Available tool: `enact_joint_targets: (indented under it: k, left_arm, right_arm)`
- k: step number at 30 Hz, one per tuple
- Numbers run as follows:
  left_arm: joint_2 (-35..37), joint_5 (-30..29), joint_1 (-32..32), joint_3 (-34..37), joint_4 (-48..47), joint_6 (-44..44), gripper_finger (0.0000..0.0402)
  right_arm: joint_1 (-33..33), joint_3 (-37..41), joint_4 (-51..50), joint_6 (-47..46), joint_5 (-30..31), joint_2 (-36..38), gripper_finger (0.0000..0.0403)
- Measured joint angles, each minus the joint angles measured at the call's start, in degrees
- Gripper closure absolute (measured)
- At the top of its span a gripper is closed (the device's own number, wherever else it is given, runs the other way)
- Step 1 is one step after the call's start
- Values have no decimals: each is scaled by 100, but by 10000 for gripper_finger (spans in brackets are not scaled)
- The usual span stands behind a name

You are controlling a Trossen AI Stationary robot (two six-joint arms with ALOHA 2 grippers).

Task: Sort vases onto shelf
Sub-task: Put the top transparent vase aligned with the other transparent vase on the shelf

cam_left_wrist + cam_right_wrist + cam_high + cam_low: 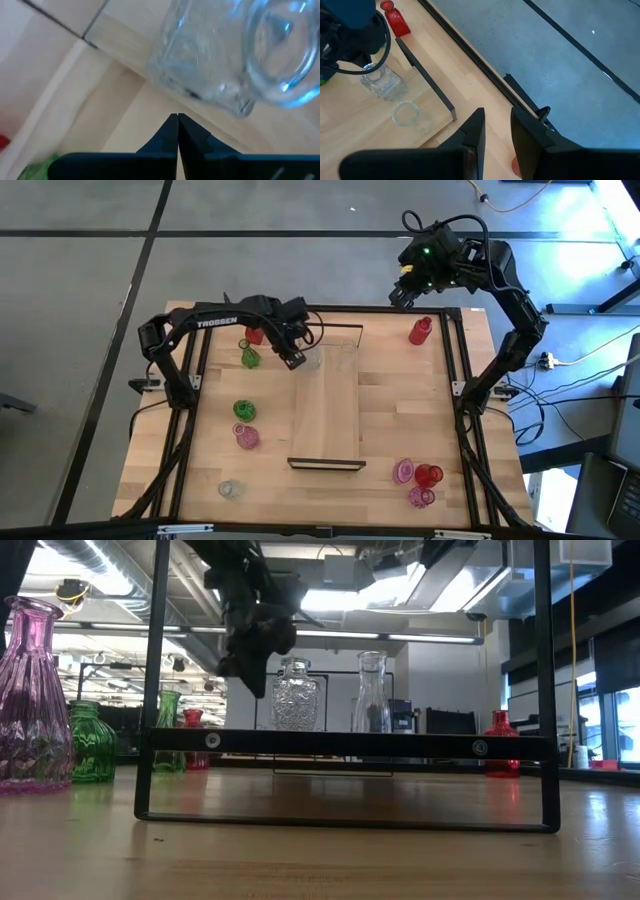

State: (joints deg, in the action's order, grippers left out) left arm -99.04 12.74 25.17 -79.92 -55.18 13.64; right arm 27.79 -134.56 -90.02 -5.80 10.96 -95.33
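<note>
The shelf (pixel 325 415) lies lengthwise mid-table, a dark frame at each short end. Two clear vases stand on its far end: a cut-glass one (pixel 313 361) (pixel 296 695) and a taller smooth one (pixel 347 355) (pixel 371 692). My left gripper (pixel 295 361) (pixel 177 120) is shut with nothing in it. It points steeply down just left of the cut-glass vase (pixel 210 65), apart from it. My right gripper (pixel 400 292) (pixel 495 125) hangs open and high over the table's far right corner, holding nothing. A red vase (pixel 420 330) stands below it on the tabletop.
On the tabletop left of the shelf stand a red vase (pixel 254 335), two green vases (pixel 249 357) (pixel 244 410), a pink one (pixel 247 437) and a clear one (pixel 230 489). At the near right stand two pink vases (pixel 404 471) (pixel 421 497) and a red one (pixel 428 476).
</note>
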Motion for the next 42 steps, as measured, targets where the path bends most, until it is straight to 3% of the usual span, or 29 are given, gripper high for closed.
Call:
enact_joint_targets:
  k: [6, 25, 42]
  left_arm:
    - [0, 375, -18, 4, 523, 213, 401]
    - [0, 345, -44, 4, 1168, 383, 401]
    - [0, -547, -44, 4, 1233, 421, 401]
  right_arm:
    - [0, 0, 2, 7, 0, 0, 326]
    - [0, 0, 1, 11, -2, 0, 326]
    - [0, 0, 0, 13, -4, 0, 326]
